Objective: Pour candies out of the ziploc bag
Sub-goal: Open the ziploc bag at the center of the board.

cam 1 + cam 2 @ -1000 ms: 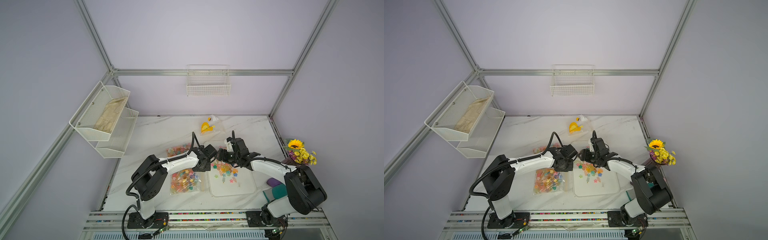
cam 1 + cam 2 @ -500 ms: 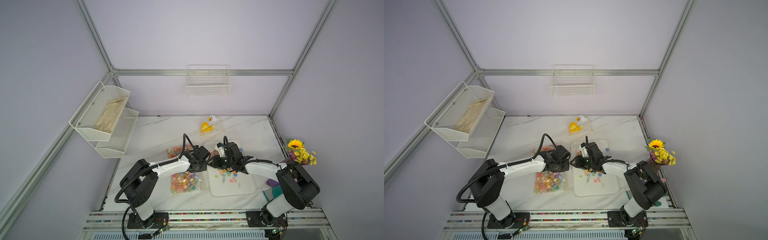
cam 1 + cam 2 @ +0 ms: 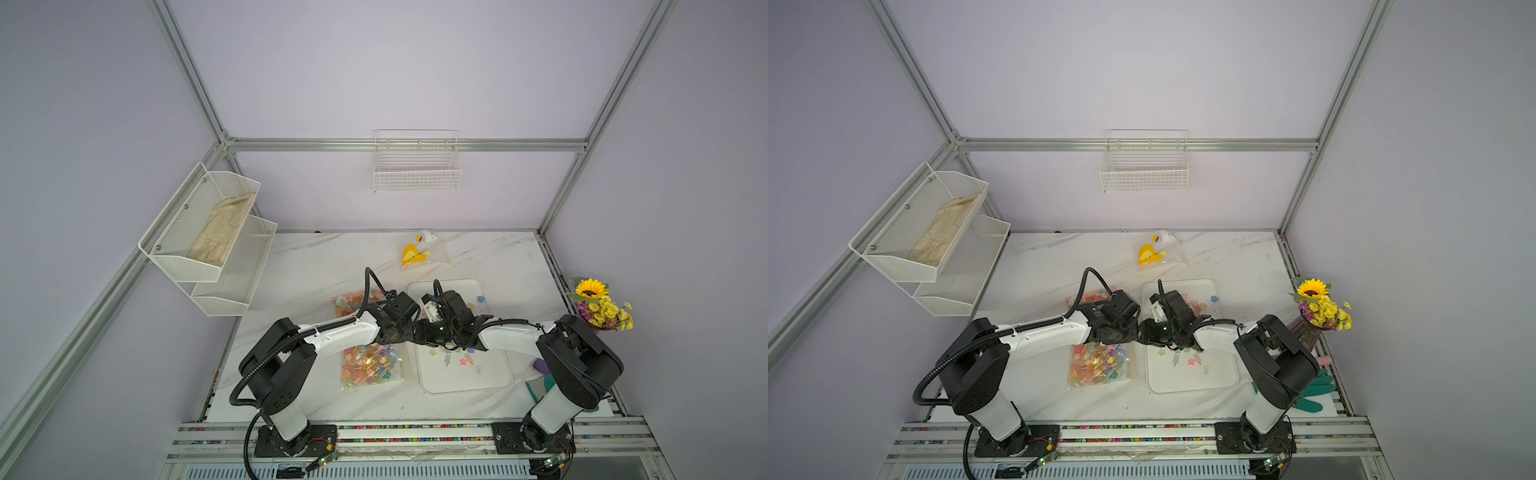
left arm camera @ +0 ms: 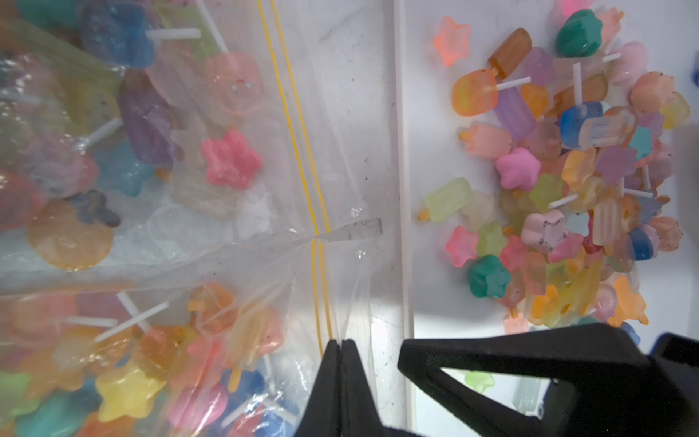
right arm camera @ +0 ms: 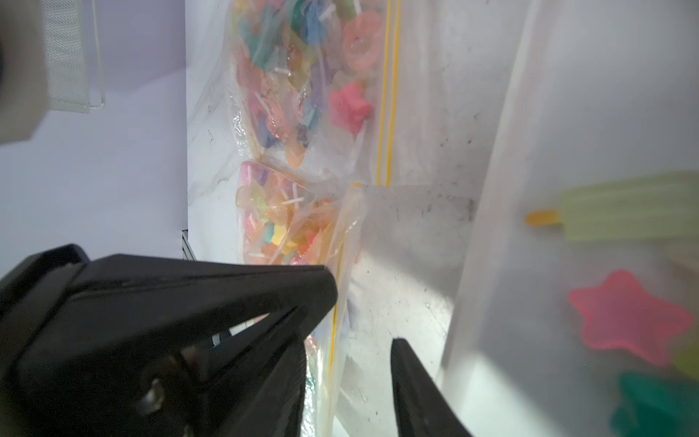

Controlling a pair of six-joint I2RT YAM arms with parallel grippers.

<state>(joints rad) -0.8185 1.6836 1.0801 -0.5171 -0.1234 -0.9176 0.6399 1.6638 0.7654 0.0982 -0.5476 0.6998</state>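
A ziploc bag (image 3: 372,365) (image 4: 113,359) full of candies (image 4: 125,393) lies on the table beside the white tray (image 3: 478,380) (image 4: 404,151). My left gripper (image 3: 411,334) (image 4: 342,342) is shut on its mouth edge, by the yellow zip lines. My right gripper (image 3: 424,333) (image 5: 351,355) is open, and its jaws straddle that same edge close beside the left one. More candies (image 4: 567,189) (image 3: 451,357) lie loose on the tray. A second bag (image 3: 349,301) (image 4: 113,113) of candies lies just behind the first.
A clear bag with a yellow item (image 3: 415,254) lies at the back. A flower bouquet (image 3: 602,307) stands at the right edge. A teal thing (image 3: 1316,395) lies by the right arm's base. A wire basket (image 3: 417,166) and mesh shelves (image 3: 208,237) hang on the walls.
The right gripper has moved toward the front of the table and lower, from above the tray to the near bag's mouth. The right gripper's jaws have narrowed.
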